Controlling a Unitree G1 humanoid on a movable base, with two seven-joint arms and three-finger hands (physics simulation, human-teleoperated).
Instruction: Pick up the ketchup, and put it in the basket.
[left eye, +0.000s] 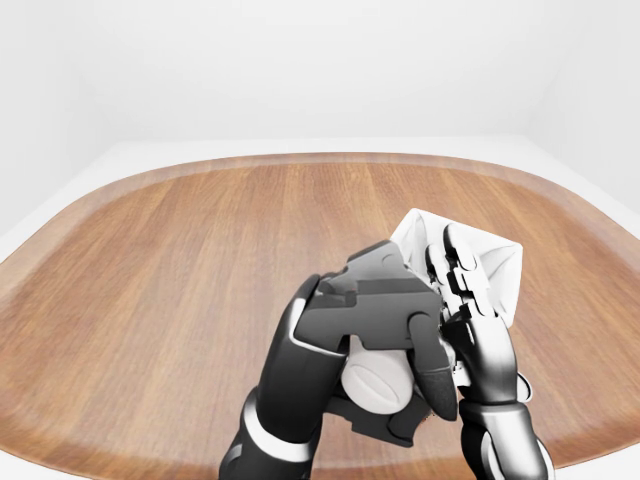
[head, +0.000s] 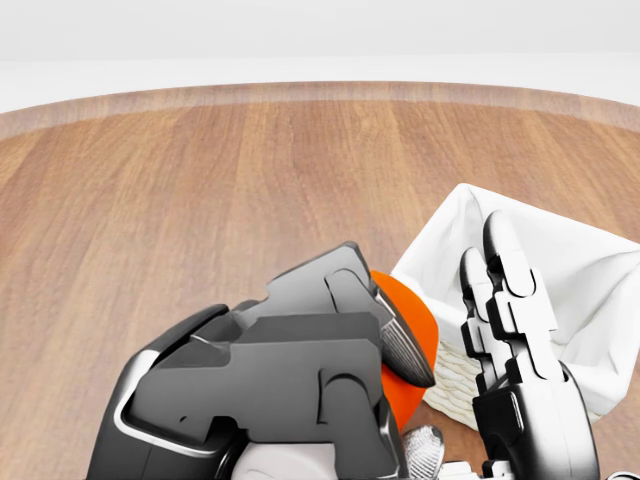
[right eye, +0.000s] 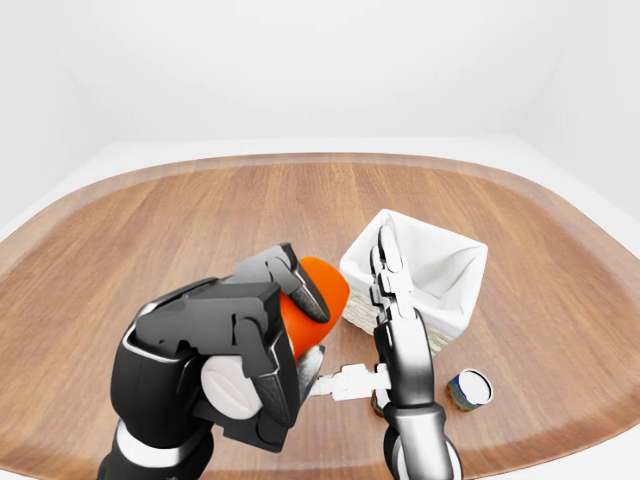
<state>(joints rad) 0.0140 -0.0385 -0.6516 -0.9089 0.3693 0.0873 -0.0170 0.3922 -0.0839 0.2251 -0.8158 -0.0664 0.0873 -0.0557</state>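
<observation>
The ketchup (right eye: 318, 288) is an orange-red bottle with a white cap (left eye: 378, 383). My left hand (right eye: 300, 335) is shut round it and holds it tilted above the table, cap end toward the camera. In the head view the ketchup (head: 408, 322) sits just left of the basket (head: 560, 300), close to its white cloth lining. The basket (right eye: 440, 322) is wicker and stands right of centre on the table. My right hand (right eye: 385, 252) stands upright and open beside the basket's near-left side, with nothing in it.
The table (right eye: 150, 220) is an oval wooden top with a paler rim. A small tin can (right eye: 469, 388) stands right of my right wrist. A pale flat object (right eye: 345, 382) lies between my two hands. My left hand (head: 290, 390) fills the head view's lower middle.
</observation>
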